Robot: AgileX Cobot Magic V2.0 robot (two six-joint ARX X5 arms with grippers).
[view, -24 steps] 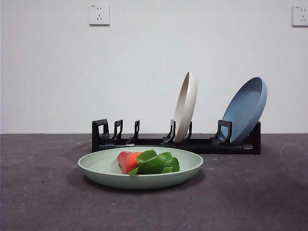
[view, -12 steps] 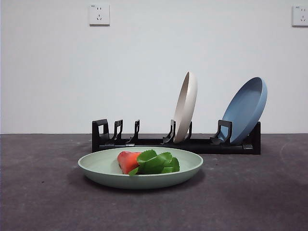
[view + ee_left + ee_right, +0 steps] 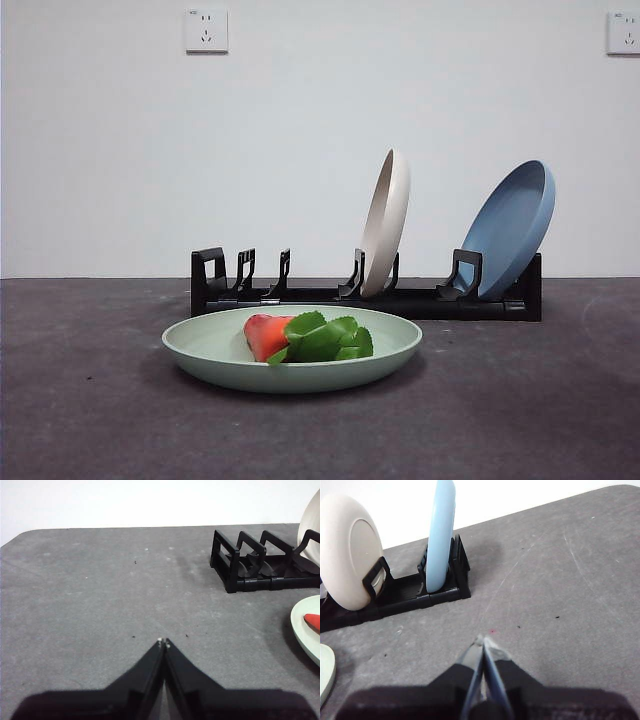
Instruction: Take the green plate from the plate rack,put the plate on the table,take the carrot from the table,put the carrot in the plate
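Observation:
The green plate (image 3: 230,362) lies flat on the table (image 3: 90,420) in front of the plate rack (image 3: 420,300). The carrot (image 3: 305,337) lies inside it, orange body to the left and green leaves to the right. In the left wrist view the plate's rim (image 3: 302,630) and a red bit of carrot (image 3: 312,621) show at the edge, with the rack's empty end (image 3: 250,565) beyond. My left gripper (image 3: 163,642) is shut and empty over bare table. My right gripper (image 3: 482,641) is shut and empty, off the rack's blue-plate end (image 3: 445,590). Neither gripper shows in the front view.
A beige-cream plate (image 3: 386,222) and a blue plate (image 3: 512,228) stand on edge in the rack; they also show in the right wrist view, cream (image 3: 347,550) and blue (image 3: 440,535). A white wall with two sockets stands behind.

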